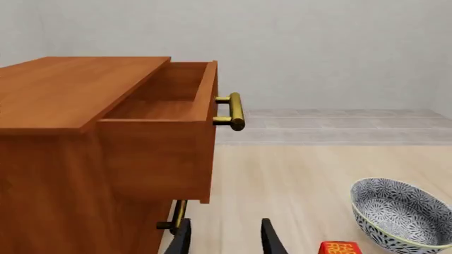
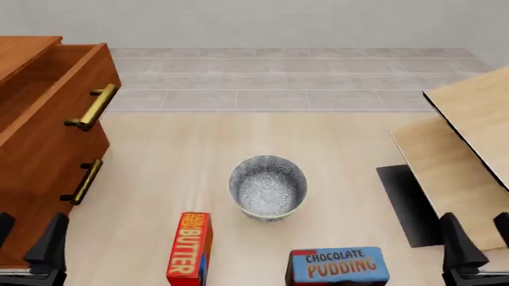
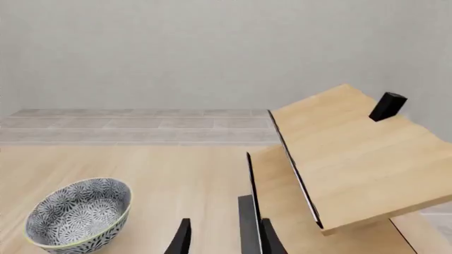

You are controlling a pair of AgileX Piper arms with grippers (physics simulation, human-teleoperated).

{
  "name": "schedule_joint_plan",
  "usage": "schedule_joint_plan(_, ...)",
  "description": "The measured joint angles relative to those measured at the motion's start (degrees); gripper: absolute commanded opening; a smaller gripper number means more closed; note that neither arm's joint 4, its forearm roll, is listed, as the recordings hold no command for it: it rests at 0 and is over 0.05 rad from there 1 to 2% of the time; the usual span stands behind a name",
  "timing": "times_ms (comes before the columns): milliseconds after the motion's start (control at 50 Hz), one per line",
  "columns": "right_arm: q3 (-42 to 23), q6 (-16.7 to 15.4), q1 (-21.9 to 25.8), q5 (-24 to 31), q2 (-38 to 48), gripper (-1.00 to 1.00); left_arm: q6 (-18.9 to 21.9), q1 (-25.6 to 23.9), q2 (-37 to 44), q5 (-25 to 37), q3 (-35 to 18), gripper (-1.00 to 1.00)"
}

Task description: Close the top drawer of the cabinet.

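Left wrist view: the cabinet (image 1: pixel 63 137) fills one side, with the top drawer (image 1: pixel 166 132) pulled well out, its inside bare and its brass handle (image 1: pixel 235 111) sticking out from the front. Part of a lower drawer handle (image 1: pixel 177 214) shows beneath it. The left gripper (image 1: pixel 224 238) sits low over the table (image 1: pixel 297 174) with its two dark fingers apart and nothing between them, close to the cabinet front but not touching it. A patterned bowl (image 1: pixel 399 211) and the corner of a red box (image 1: pixel 340 247) lie off to the side. Front view: the cabinet (image 2: pixel 32 179) stands at the left edge, the top drawer (image 2: pixel 56 101) is open toward the middle, and the bowl (image 2: pixel 268 186) sits at table centre, well apart from it. In front of the bowl are a butter box (image 2: pixel 190 250) and a chocolate pudding box (image 2: pixel 338 266). Slanted wooden boards (image 2: pixel 461 155) are at the right. The left gripper (image 2: pixel 28 244) is at the bottom left corner, the right gripper (image 2: pixel 477 238) at bottom right, both spread and holding nothing. Right wrist view: the right gripper (image 3: pixel 224 238) shows open fingers with nothing held, the bowl (image 3: pixel 78 214) to one side and the boards (image 3: pixel 353 159) on the other, with a small black cylinder (image 3: pixel 387 106) on the upper board.
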Motion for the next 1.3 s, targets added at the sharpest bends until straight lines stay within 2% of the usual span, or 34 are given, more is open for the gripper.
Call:
schedule_joint_plan(300, -0.05, -0.10, 0.32, -0.37, 0.78, 1.00, 0.82, -0.30, 0.11, 0.39, -0.91, 1.00)
schedule_joint_plan(440, 0.00, -0.07, 0.34, -0.48, 1.17, 1.00, 2.91, -0.93, 0.14, 0.59, -1.65, 1.00)
schedule_joint_plan(880, 0.03, 1.48, 0.96, -2.12, 5.27, 1.00, 21.50, -7.29, 2.32, -1.70, -0.99, 1.00)
schedule_joint_plan(1140, -0.20, 2.37, 1.18, -2.42, 6.29, 1.00, 31.74, -8.75, 10.54, -9.49, -1.34, 1.00)
schedule_joint_plan(1300, -0.65, 3.94, 1.83, -0.70, 4.50, 1.00, 35.80, -9.42, 15.91, -14.28, -2.11, 1.00)
